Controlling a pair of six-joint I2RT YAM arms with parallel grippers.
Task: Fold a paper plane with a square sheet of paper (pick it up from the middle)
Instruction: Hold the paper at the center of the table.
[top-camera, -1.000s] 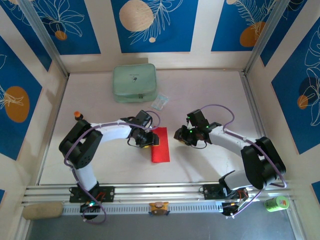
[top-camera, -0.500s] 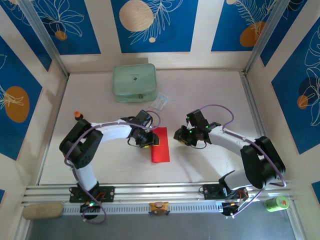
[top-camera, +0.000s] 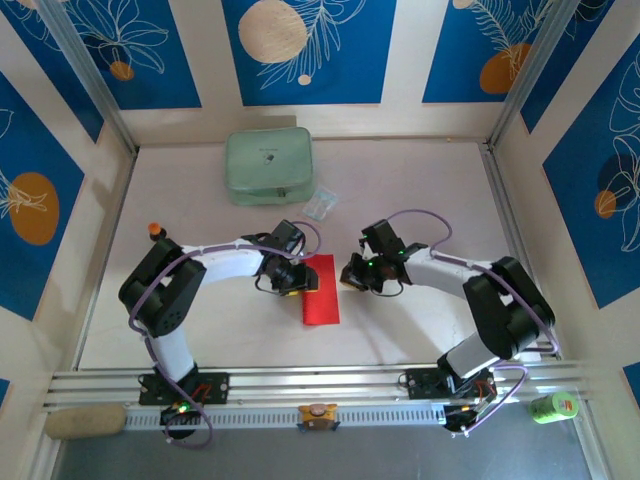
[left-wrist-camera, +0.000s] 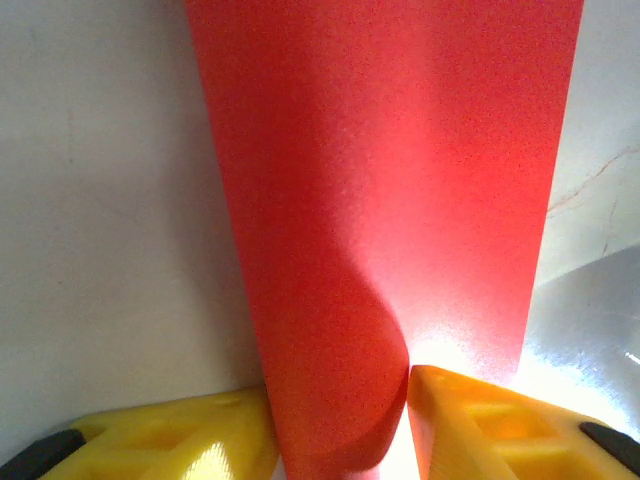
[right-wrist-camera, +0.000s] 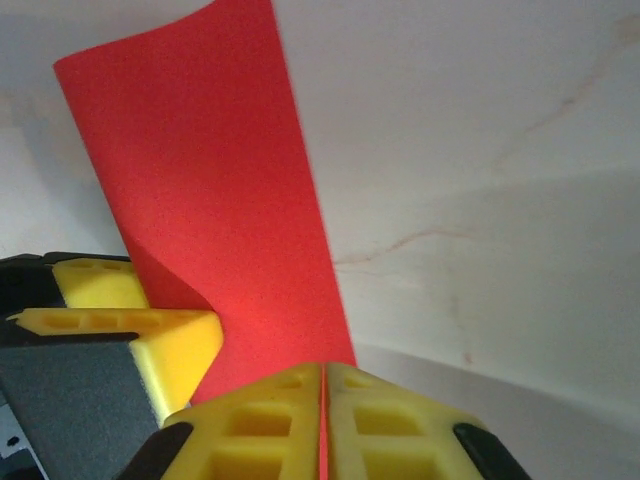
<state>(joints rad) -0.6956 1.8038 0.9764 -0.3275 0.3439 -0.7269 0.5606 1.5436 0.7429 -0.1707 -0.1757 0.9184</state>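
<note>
L gripper (top-camera: 292, 286): fingers approx. half apart, closed on the square sheet of paper (top-camera: 322, 295). Bulged fold fills the gap, touching both pads (left-wrist-camera: 460, 420). Rest of strip runs fwd from the tips, flat on table (top-camera: 420, 190). R gripper (top-camera: 350, 272): fingers pressed together, nothing held btwn them. Sheet extends ahead-left of its tips.
</note>
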